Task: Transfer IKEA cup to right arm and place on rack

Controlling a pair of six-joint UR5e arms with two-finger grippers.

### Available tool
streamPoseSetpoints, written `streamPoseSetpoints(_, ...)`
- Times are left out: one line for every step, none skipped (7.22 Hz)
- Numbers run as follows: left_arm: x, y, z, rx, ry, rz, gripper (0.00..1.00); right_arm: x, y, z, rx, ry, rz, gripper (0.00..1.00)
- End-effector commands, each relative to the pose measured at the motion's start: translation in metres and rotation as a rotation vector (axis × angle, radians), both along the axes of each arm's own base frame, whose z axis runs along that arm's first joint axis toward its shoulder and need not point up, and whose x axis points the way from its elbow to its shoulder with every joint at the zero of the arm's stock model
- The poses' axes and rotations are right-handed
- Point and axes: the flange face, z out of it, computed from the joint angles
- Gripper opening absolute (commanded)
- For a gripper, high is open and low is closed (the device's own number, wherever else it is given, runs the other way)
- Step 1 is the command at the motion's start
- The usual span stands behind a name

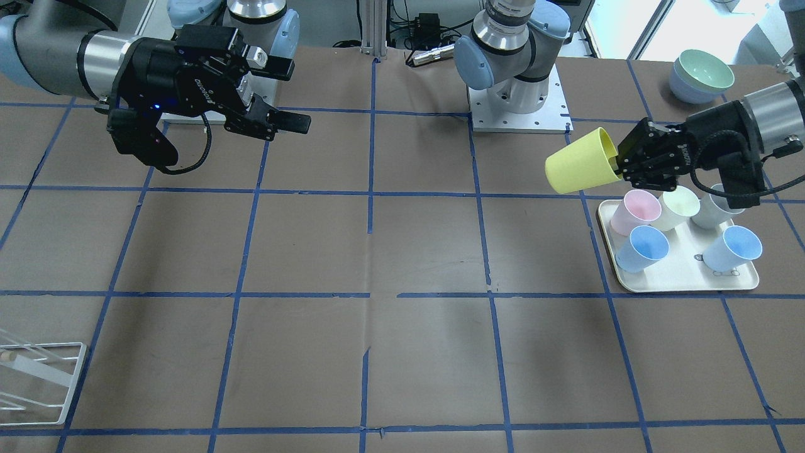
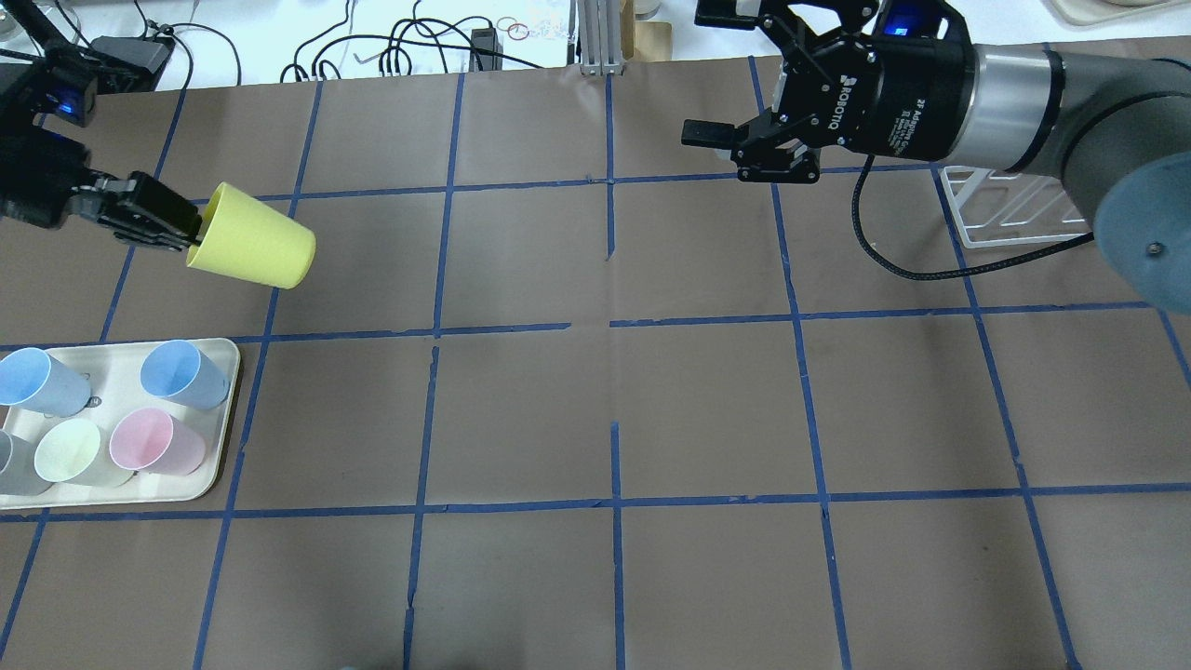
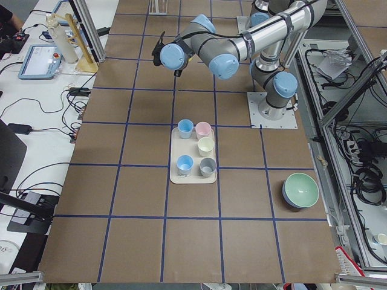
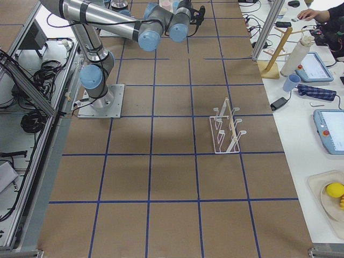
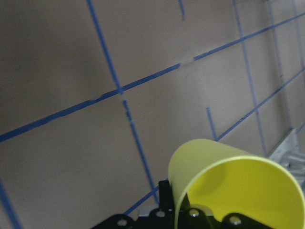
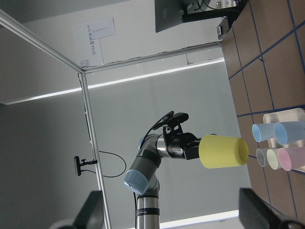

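IKEA cup (image 6: 223, 151) in left pincer (image 6: 196, 152)

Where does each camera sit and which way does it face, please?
Front-facing: across the table, facing the robot; left pincer holds the IKEA cup, right pincer open.
Overhead: behind the robot, looking forward and down; both pincers show.
Exterior left: table end by the tray; robot at top.
Exterior right: table end by the rack; robot at top left.
Left wrist: looks past its pincer and cup at the table.
Right wrist: faces the left arm holding the cup.
Shared: front-facing and overhead both show cup and tray.
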Motion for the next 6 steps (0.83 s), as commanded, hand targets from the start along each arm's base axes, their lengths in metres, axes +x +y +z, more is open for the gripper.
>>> streamPoseSetpoints(-0.07,0.001,0.01,0.125,0.239,0.102,0.0,-0.001,-0.001,-0.004,0.002,-0.011,-0.006,1.0)
streamPoseSetpoints(-0.102,0.0,0.003,0.168,0.325,0.121,0.0,-0.002,-0.002,-0.006,0.008,-0.011,-0.009,1.0)
streamPoseSetpoints(-0.145,0.008,-0.001,0.176,0.398,0.122,0.0,-0.003,-0.004,-0.01,0.017,-0.014,-0.009,1.0)
streamPoseSetpoints(-0.177,0.014,-0.002,0.172,0.461,0.132,0.0,-0.004,-0.005,-0.011,0.022,-0.015,-0.011,1.0)
streamPoseSetpoints(-0.194,0.012,0.001,0.165,0.507,0.152,0.0,-0.004,-0.005,-0.013,0.035,-0.017,-0.012,1.0)
streamPoseSetpoints(-0.202,0.011,0.009,0.177,0.524,0.167,0.0,-0.006,-0.007,-0.017,0.057,-0.02,-0.012,1.0)
